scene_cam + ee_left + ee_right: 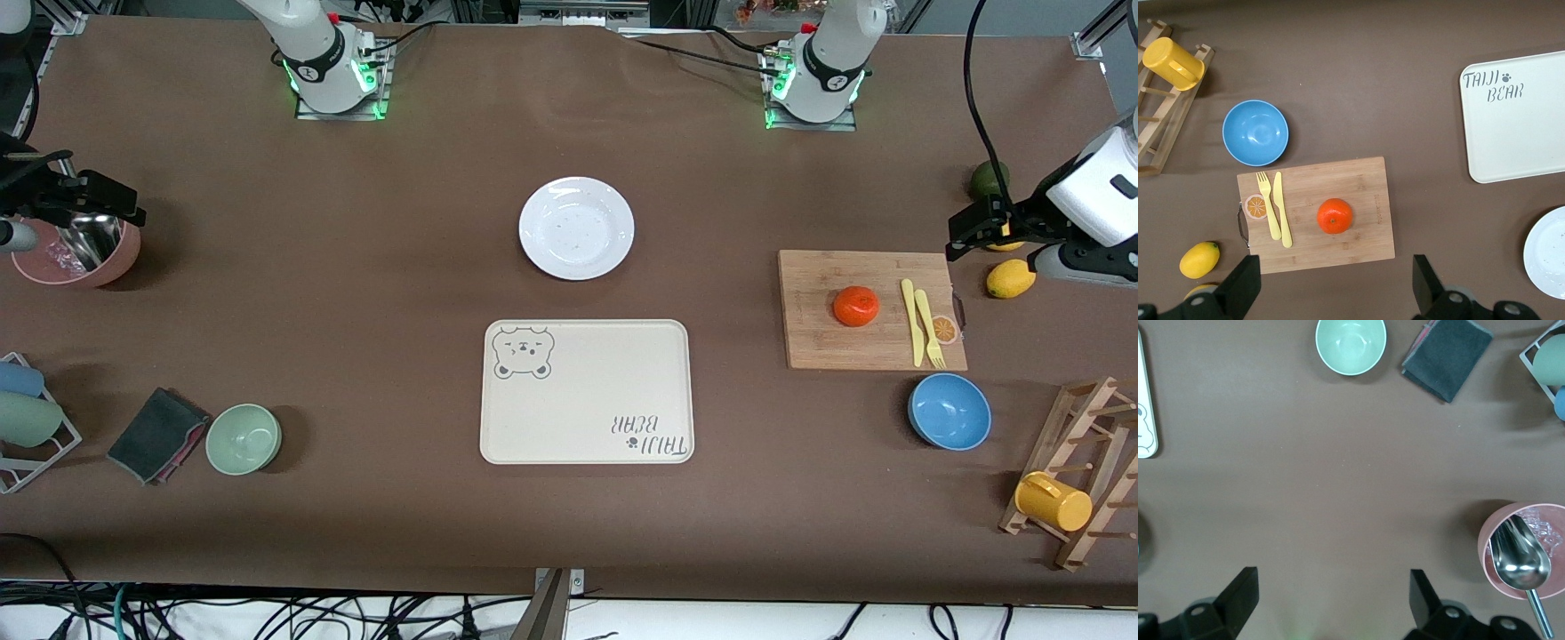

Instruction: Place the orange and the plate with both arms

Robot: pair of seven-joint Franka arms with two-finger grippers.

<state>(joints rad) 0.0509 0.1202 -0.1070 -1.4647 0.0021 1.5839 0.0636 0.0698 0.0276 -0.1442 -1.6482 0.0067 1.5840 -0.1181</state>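
Orange (855, 306), front view: sitting on the cutting board (827, 342); plate (576, 228) lying mid-table, nothing holding either.
Left gripper (1333, 287), left wrist view: hovering spread (should be descending centred over the fruit).
Right gripper (1331, 603), right wrist view: gaping, waiting.

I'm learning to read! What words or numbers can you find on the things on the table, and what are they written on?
"TAIJI BEAR", with a small paw print after the first word: printed in one corner of the cream tray; it reads upright in the left wrist view.
A bear face drawing, no letters: in another corner of the same tray.
An orange-slice picture, no letters: on the cutting board.
Small marks on the arm bases: too small to read.
Nothing else carries text, save a faint line on the cutting board, too small to read.
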